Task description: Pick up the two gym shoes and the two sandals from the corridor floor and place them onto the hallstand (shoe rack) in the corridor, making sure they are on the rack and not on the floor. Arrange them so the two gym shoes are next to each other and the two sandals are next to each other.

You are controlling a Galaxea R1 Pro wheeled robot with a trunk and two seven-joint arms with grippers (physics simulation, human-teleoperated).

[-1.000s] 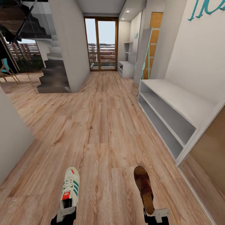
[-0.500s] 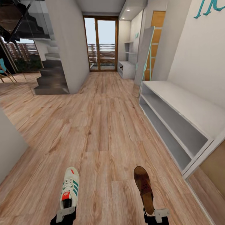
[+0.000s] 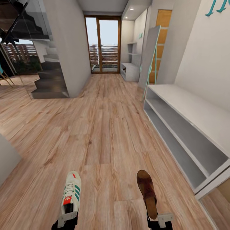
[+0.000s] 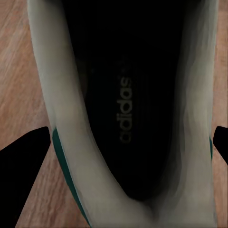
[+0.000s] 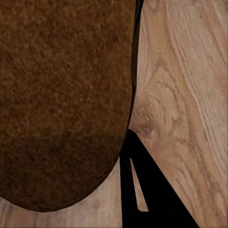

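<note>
Inside the gym shoe (image 4: 128, 109) the word "adidas" runs along the dark insole, plain in my left wrist view; a red label marks its tongue and green stripes its side. High on the right wall a few teal letters (image 3: 218, 8) are cut off and unreadable.

My left hand (image 3: 67, 219) pinches the gym shoe by its heel, dark fingers (image 4: 26, 161) on either side of the white collar. The shoe's long axis runs straight away from me, toe to the far end, carried above the corridor floor (image 3: 105, 134).

My right hand (image 3: 159, 220) grips the sandal (image 3: 147, 193) at its heel end; the sandal also points away, its rounded toe leaning slightly left. In the right wrist view its brown footbed lies just beside one dark finger (image 5: 152, 194).

A low white bench (image 3: 191, 127) with two open shelf levels stands along the right wall. The hallstand (image 3: 131, 68) with upper shelves stands far off, near the glass door (image 3: 103, 44). Stairs (image 3: 51, 80) rise at the far left.
</note>
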